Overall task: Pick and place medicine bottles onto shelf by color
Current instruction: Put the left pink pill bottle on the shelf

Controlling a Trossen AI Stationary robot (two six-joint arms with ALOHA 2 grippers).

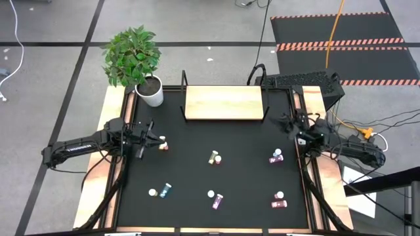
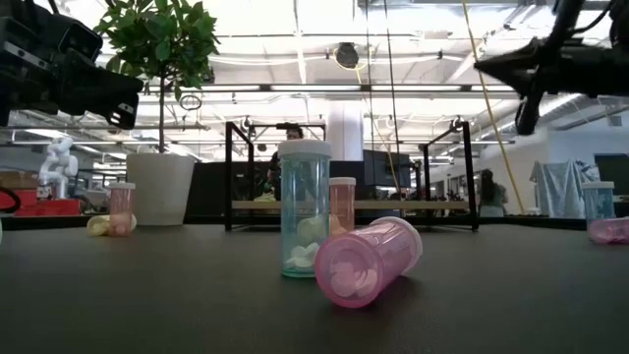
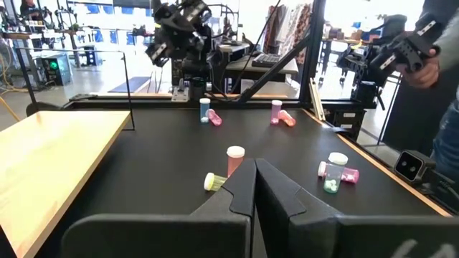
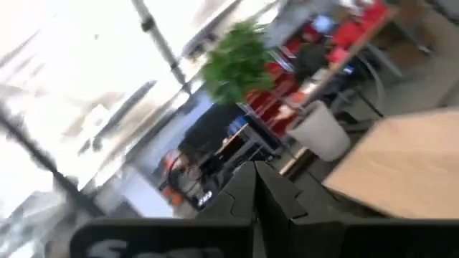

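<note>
We judge that we are at the opening step: every bottle lies on the black tabletop (image 1: 197, 177) and the light tan wooden shelf with black end posts (image 1: 223, 103) stands bare at the far edge. Nearest us along the front row lie a blue-teal bottle with an upright white-capped one beside it (image 1: 165, 190), a purple bottle on its side (image 1: 216, 200) and a pink bottle on its side (image 1: 279, 202). Farther in, a yellow-green bottle (image 1: 214, 157) sits mid-table, a purple one (image 1: 275, 157) towards the right, and a small pink upright bottle (image 1: 163, 145) just beside the left gripper (image 1: 149, 137), whose fingers are pressed together on nothing. The right gripper (image 1: 291, 124) hangs shut and empty too, near the shelf's right post. Our next move, we think, calls for parting the left fingers and lowering them around the pink bottle. Room is generous between the bottles, though the white plant pot with its leafy green plant (image 1: 150, 92) crowds the shelf's left end, so we should approach the board from the front.
</note>
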